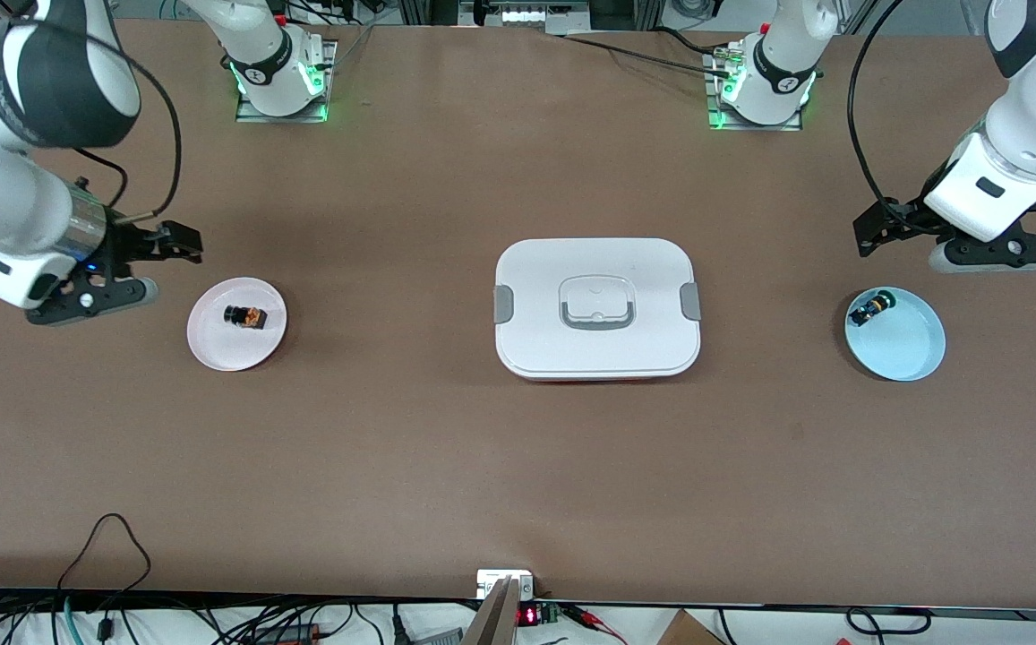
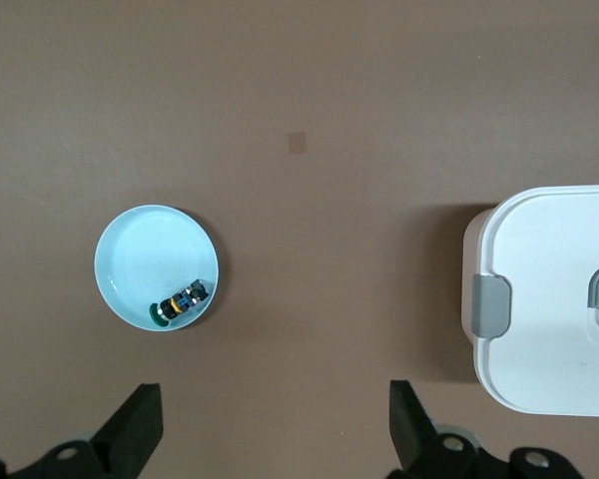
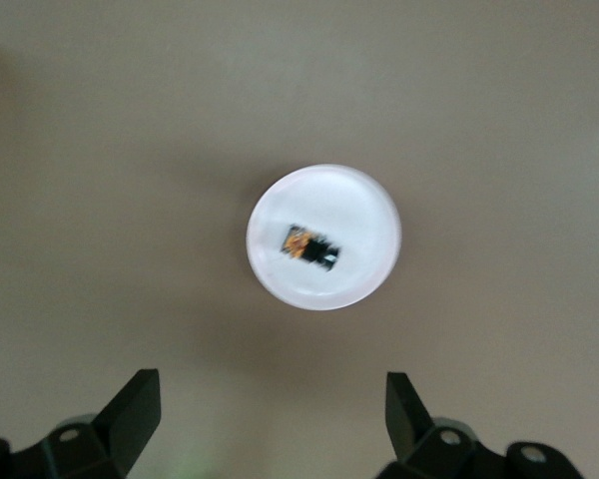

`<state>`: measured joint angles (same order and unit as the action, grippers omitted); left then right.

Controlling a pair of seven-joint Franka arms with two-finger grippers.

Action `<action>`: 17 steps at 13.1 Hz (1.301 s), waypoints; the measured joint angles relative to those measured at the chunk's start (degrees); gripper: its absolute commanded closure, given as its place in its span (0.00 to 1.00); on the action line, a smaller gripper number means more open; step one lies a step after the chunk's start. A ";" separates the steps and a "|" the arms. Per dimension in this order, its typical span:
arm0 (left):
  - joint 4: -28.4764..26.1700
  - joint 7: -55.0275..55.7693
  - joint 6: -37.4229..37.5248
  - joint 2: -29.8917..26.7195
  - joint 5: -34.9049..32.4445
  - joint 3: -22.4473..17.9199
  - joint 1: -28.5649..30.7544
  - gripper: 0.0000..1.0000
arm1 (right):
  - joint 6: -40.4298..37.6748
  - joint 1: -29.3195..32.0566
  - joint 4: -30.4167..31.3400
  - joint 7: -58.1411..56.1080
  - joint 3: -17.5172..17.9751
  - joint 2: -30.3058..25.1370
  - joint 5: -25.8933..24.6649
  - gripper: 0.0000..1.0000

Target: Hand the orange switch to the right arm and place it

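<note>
The orange switch (image 1: 245,315) lies on its side on a small white plate (image 1: 213,345) toward the right arm's end of the table. It also shows in the right wrist view (image 3: 312,247). My right gripper (image 1: 92,300) is open and empty, up over the bare table beside that plate (image 3: 324,289); its own view shows it too (image 3: 270,409). My left gripper (image 1: 1010,255) is open and empty over the table beside a light blue plate (image 1: 907,354), and shows in its own view (image 2: 275,419).
A green-capped switch (image 1: 869,309) lies on the light blue plate (image 2: 135,259) at the left arm's end; it also shows in the left wrist view (image 2: 182,302). A white lidded box (image 1: 596,306) with grey clips sits at the table's middle. Cables hang along the table's front edge.
</note>
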<state>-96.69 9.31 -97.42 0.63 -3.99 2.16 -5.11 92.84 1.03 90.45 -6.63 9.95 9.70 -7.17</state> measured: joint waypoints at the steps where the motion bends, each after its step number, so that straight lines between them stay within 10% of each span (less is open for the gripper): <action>1: 0.39 0.07 0.03 0.18 0.00 0.14 -0.09 0.00 | -0.03 -0.69 -1.45 1.25 -0.11 -0.33 -0.64 0.00; 8: 0.84 0.18 0.86 0.63 0.00 0.33 -0.17 0.00 | 0.25 -8.00 -2.92 7.78 -12.38 -0.30 4.39 0.00; 17: 0.88 0.19 0.92 0.63 0.00 0.32 -0.16 0.00 | -1.28 -9.33 -2.65 7.74 -15.15 -0.80 4.41 0.00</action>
<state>-95.80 9.51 -96.49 1.26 -3.99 2.48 -5.27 91.56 -8.30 87.80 1.11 -5.20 8.90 -2.76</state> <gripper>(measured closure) 0.000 0.000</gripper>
